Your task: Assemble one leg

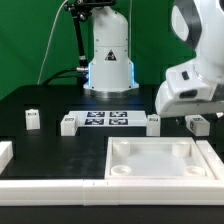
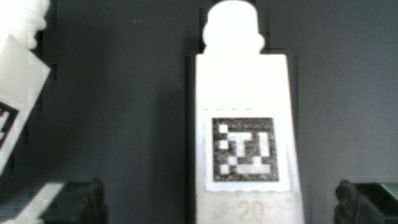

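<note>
The gripper is hanging released over the leg, its jaws standing spread wide. In the wrist view the two dark fingertips are sitting on either side of the leg with a strip of black table showing between each of them and the leg, so nothing is being grasped. The leg is lying flat with its black-and-white tag facing up and a rounded peg at one end.

In the exterior view the leg is resting on the black table at the exterior view's right, just beyond the far right corner of the large white panel, with the arm's white wrist hovering right above it. Three other small white blocks are standing in a row to its left, around the marker board.
</note>
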Robot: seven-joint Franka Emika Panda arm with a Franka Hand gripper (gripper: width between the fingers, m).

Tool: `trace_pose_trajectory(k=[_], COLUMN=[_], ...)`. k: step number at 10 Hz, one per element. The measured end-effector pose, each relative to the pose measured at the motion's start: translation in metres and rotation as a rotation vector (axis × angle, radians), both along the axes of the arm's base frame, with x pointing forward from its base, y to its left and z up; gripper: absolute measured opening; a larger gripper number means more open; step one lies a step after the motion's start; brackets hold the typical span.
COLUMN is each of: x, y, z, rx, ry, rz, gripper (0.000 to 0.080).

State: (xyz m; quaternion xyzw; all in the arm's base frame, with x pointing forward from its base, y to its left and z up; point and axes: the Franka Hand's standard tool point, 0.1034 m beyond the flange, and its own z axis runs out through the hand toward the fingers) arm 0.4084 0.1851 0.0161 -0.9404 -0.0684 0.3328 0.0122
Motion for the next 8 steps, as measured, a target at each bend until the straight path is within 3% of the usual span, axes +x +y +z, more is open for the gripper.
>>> trace_pose_trajectory(k=[3, 8], x=[-0.013, -0.018], y=[0.006, 0.013], z=[-0.007, -0.012], rx=[-0.051, -0.075], ry=[0.266, 0.267], rz=[0.026, 0.024], gripper=[0.0649, 0.0649])
